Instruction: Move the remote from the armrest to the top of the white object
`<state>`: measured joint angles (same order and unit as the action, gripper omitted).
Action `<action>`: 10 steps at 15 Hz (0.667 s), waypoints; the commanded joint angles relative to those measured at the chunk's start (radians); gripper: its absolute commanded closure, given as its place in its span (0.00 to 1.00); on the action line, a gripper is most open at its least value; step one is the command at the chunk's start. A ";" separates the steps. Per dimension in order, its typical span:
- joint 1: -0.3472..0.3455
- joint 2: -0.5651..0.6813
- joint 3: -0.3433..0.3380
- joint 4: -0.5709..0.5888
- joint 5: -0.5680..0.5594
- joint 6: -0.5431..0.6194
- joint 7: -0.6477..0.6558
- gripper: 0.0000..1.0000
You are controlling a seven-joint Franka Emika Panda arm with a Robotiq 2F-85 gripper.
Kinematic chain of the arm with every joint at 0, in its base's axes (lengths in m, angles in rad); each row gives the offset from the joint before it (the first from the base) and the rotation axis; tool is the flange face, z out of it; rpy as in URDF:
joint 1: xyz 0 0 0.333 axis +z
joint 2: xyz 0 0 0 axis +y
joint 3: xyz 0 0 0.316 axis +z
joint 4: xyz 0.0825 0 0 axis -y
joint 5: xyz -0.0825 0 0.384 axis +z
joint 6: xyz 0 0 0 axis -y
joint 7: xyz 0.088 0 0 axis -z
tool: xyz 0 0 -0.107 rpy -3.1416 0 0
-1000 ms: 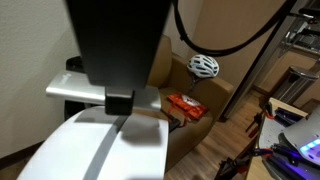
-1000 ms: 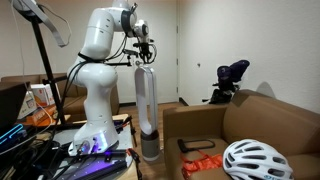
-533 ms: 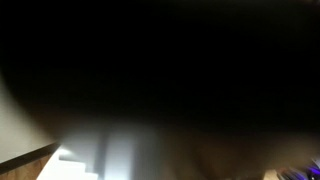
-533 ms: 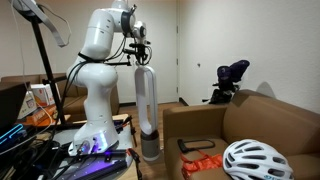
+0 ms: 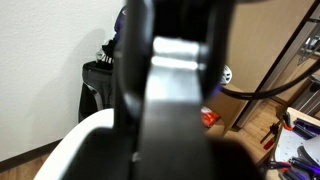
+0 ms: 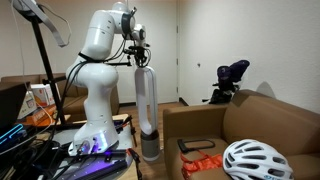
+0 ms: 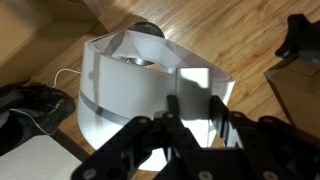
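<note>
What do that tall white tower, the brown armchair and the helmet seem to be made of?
The tall white tower looks like smooth plastic with a satin gloss, judging by its soft highlights. The armchair has matte tan upholstery, fabric or suede-like; it is too far away to tell. The helmet has a glossy white hard shell, probably plastic, with dark vents.

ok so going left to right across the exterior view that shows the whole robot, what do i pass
black stand → white robot arm → tall white tower → orange packet → white helmet
</note>
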<state>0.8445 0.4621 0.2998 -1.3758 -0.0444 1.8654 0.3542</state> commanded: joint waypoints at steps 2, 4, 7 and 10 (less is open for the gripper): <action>0.031 0.000 -0.021 -0.002 -0.018 0.006 0.040 0.26; 0.042 -0.005 -0.031 -0.002 -0.031 0.004 0.048 0.13; 0.051 -0.016 -0.050 -0.002 -0.052 0.016 0.056 0.01; 0.049 -0.026 -0.063 0.001 -0.069 0.028 0.061 0.00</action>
<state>0.8857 0.4626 0.2534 -1.3734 -0.0884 1.8760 0.3821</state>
